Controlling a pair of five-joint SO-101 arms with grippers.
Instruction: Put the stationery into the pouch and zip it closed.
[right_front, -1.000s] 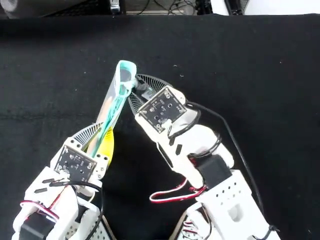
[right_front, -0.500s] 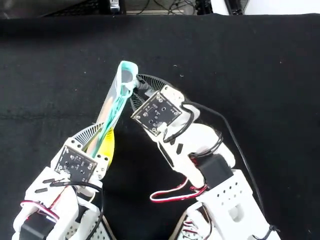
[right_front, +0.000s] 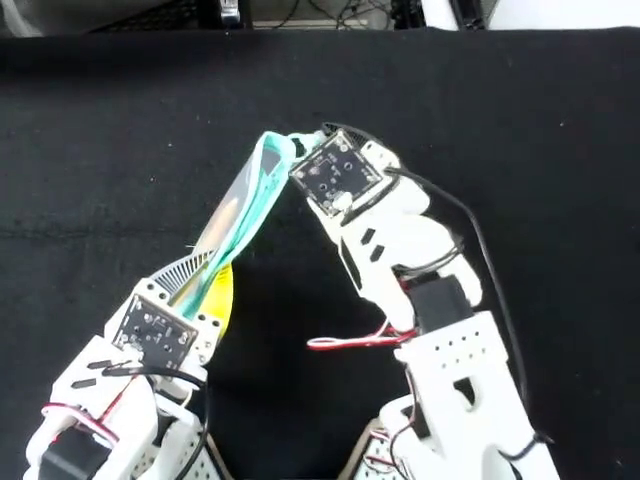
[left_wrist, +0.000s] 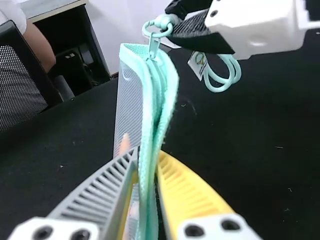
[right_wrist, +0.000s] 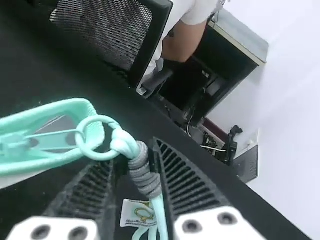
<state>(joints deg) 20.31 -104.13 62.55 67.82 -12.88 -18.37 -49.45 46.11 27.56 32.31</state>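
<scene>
A mint-green mesh pouch (right_front: 245, 210) is held off the black table, stretched between both arms. My left gripper (right_front: 205, 280) is shut on the pouch's near end, its grey and yellow fingers (left_wrist: 182, 192) pressing the zipper edge (left_wrist: 152, 130). My right gripper (right_front: 308, 150) is shut on the zipper pull cord (right_wrist: 140, 167) at the far end, where a mint ring (right_wrist: 92, 137) links to the pouch (right_wrist: 35, 135). In the left wrist view the right gripper (left_wrist: 190, 27) sits above the pouch top, with a mint cord loop (left_wrist: 222, 75) dangling. Something orange shows faintly through the mesh (left_wrist: 122, 142).
The black table cloth (right_front: 500, 130) spreads all round the arms. A red and white cable (right_front: 350, 342) hangs by the right arm. Beyond the table edge stand a mesh chair (right_wrist: 110, 35) and a dark desk.
My right gripper has moved away from me and to the right with the zipper pull, dragging the pouch's far end along and stretching it. The left arm has stayed in place.
</scene>
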